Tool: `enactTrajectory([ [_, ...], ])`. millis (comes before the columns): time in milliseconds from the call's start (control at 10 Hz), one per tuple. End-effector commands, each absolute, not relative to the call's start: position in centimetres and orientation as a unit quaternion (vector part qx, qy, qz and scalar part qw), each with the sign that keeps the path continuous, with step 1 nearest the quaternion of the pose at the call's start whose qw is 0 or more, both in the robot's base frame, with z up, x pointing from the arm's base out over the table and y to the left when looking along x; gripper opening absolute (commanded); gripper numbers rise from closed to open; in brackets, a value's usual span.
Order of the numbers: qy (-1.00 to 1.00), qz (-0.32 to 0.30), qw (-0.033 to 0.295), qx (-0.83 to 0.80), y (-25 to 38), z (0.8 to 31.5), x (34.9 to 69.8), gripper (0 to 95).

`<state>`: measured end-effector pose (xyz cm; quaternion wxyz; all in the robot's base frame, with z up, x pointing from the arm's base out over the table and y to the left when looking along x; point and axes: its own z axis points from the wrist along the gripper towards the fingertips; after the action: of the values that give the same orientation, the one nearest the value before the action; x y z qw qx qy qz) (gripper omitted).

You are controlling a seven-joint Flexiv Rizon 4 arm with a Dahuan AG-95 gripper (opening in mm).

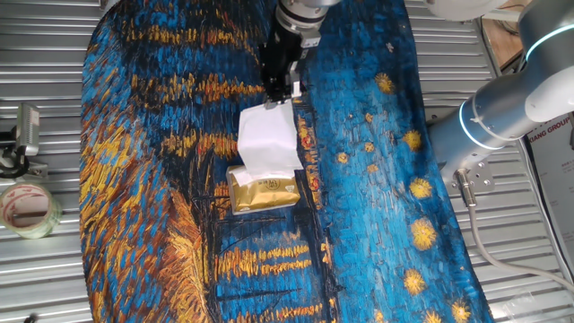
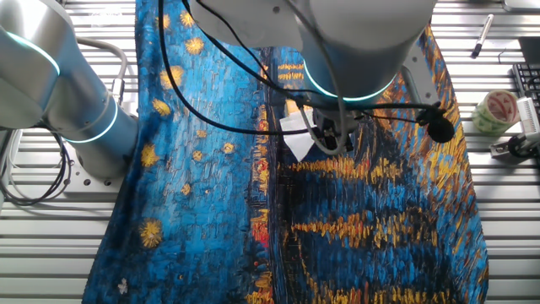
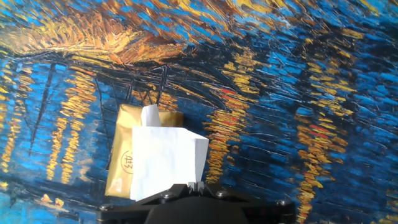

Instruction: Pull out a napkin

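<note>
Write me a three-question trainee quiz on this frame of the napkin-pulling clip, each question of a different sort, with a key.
1. True or false: the fingers are closed on the top edge of the napkin.
2. Multiple choice: where is the napkin's lower end? A) lying flat on the cloth away from the pack; B) at the mouth of the gold tissue pack; C) draped over the tape roll.
3. Short answer: what covers the table under the pack?

Key
1. True; the sheet hangs from them.
2. B; the one fixed view shows white paper meeting the pack's top.
3. A blue and orange painted-pattern cloth.
</note>
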<state>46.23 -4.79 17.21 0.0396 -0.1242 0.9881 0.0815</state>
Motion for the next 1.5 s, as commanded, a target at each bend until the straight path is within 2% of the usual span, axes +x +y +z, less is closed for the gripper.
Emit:
enactTrajectory([
  [100,0.988,0.082,0.037,-0.125,-4.8,17.3,46.1,0.0],
  [400,0.991,0.053,0.039,-0.121,-4.8,17.0,46.3,0.0],
  [600,0.993,0.015,0.057,-0.101,-4.8,16.9,46.3,0.0],
  [1000,0.995,0.04,0.08,-0.038,-4.9,16.8,46.4,0.0],
  [1500,0.995,0.053,0.081,-0.038,-4.9,16.3,46.4,0.0],
])
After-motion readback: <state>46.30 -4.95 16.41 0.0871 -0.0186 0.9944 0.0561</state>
